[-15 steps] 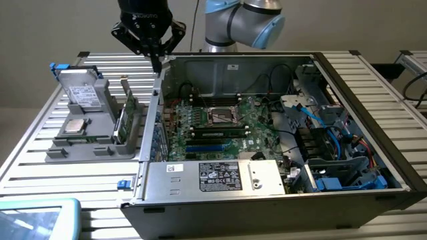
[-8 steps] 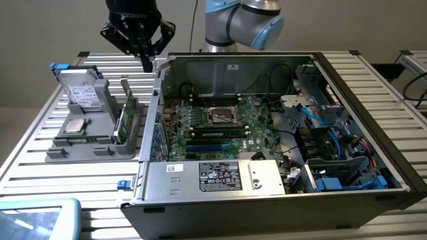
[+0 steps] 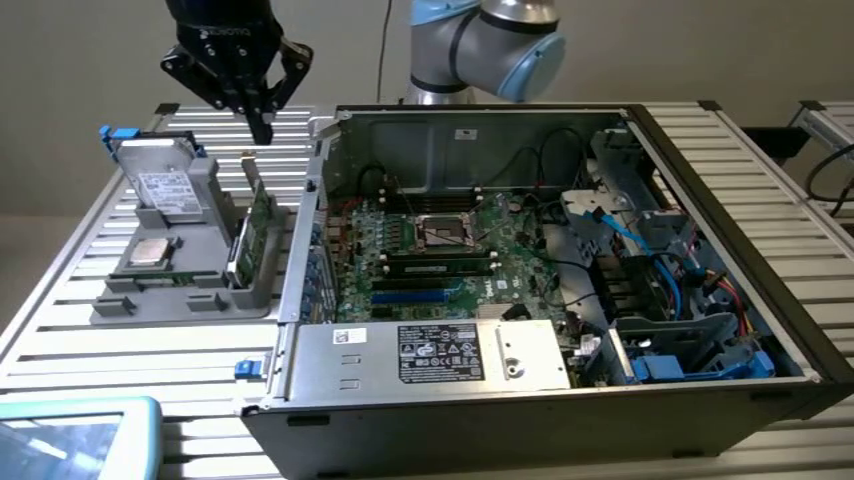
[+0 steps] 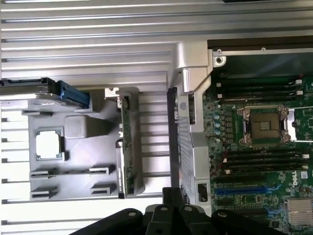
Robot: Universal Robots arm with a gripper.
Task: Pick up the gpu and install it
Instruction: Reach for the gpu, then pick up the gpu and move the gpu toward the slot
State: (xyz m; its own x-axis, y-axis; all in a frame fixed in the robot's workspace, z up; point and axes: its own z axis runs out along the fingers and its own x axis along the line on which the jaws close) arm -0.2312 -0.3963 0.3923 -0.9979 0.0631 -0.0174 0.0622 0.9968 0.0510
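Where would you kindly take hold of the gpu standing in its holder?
I'd grip the gpu by its top edge, coming straight down from above: it stands upright on edge in the grey holder, leaving its upper faces free.

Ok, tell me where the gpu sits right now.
In the exterior view the gpu stands on edge in the grey holder on that view's left, between the CPU and the open computer case, below the gripper.

Pale lettering on end effector (image 3: 262,128), perhaps Robotiq, printed label (image 3: 447,352) on power supply (image 3: 334,368), text illegible, hard drive (image 3: 170,186) sticker likewise
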